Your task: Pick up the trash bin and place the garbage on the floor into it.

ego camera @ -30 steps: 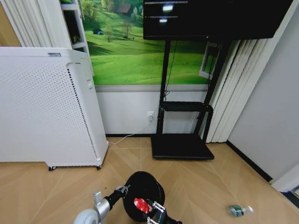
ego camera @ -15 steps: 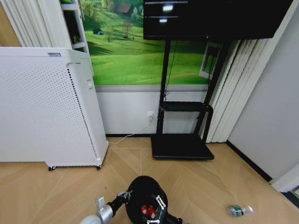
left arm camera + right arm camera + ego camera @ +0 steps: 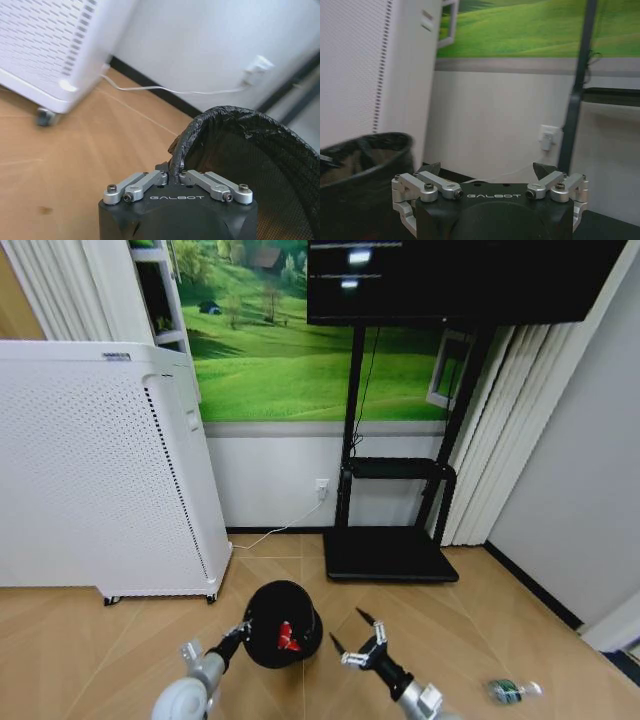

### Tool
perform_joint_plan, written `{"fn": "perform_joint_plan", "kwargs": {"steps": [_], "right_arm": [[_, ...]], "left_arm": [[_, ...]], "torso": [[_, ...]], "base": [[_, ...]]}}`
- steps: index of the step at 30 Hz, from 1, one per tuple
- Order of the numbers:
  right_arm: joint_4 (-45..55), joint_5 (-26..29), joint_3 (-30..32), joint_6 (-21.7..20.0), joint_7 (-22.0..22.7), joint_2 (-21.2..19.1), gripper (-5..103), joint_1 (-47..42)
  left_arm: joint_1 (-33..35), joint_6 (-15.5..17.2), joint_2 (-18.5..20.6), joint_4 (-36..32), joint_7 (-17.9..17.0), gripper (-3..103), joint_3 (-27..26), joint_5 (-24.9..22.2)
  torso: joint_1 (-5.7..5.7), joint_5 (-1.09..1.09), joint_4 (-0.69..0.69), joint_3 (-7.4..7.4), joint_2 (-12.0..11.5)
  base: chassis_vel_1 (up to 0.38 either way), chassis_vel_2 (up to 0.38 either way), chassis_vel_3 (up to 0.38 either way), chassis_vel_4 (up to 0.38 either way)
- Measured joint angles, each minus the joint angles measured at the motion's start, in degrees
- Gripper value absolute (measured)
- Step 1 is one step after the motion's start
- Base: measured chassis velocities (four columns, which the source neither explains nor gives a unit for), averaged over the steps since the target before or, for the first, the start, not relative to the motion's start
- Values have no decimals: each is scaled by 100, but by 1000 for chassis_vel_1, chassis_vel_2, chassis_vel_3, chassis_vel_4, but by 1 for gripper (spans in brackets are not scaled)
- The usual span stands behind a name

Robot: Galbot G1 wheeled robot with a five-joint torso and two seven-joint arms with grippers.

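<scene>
Holding the black mesh trash bin by its rim, the left gripper is clamped on it in the lower centre of the head view.

A red wrapper lies inside the bin, and the right gripper spreads its jaws empty just beside it. The small bottle waits on the floor at the lower right. I judge the thin rim hold may slip if the bin tilts, spilling the wrapper.
</scene>
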Motion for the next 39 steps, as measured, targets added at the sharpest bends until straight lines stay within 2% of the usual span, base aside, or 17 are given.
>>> {"fn": "perform_joint_plan", "kwargs": {"steps": [1,3,4,5,6,7,9,10,12,14,15,19,24,39], "right_arm": [[0,0,0,0,0,0,100,0],[-47,5,203,-302,411,31,100,57],[-47,5,203,-302,411,31,100,57],[-78,-1,271,-442,625,68,100,90],[-184,-40,397,-691,1059,160,100,164],[-184,-40,397,-691,1059,160,100,164],[-432,-76,522,-900,1461,254,100,259],[-432,-76,522,-900,1461,254,100,259],[-793,-164,613,-924,1757,357,98,382],[-906,-190,653,-910,1798,392,98,406],[-1017,-199,701,-883,1833,433,88,415],[-1052,-187,721,-836,1837,475,84,363],[-970,-190,721,-686,1676,555,99,267],[-905,-182,814,-406,1715,683,100,260]], "left_arm": [[0,0,0,0,0,4,0,0],[23,232,52,-208,-518,4,-222,-217],[23,232,52,-208,-518,4,-222,-217],[34,309,71,-263,-649,4,-306,-314],[68,471,113,-373,-870,4,-490,-583],[68,471,113,-373,-870,4,-490,-583],[127,624,163,-465,-1033,4,-686,-826],[127,624,163,-465,-1033,4,-686,-826],[211,711,187,-504,-1067,4,-832,-878],[239,726,182,-515,-1064,4,-865,-876],[278,748,156,-532,-1042,4,-890,-856],[318,755,107,-540,-988,4,-888,-793],[342,737,52,-541,-933,4,-824,-746],[322,702,77,-462,-901,4,-941,-829]], "torso": [[0,0,0,0,0],[0,0,0,0,0],[0,0,0,0,0],[0,0,-1,0,0],[0,0,0,0,0],[0,0,0,0,0],[0,1,-1,0,0],[0,1,-1,0,0],[0,1,1,0,0],[0,3,0,0,0],[0,1,0,0,0],[0,0,0,0,0],[0,0,-1,0,0],[0,-1,-1,0,0]], "base": [[0,0,0,0],[0,0,0,0],[0,0,0,0],[0,0,0,0],[0,0,0,0],[0,0,0,0],[0,0,0,0],[0,0,0,0],[0,0,0,0],[0,0,0,0],[0,0,0,0],[0,0,0,0],[0,0,0,0],[-137,-135,131,145]]}}
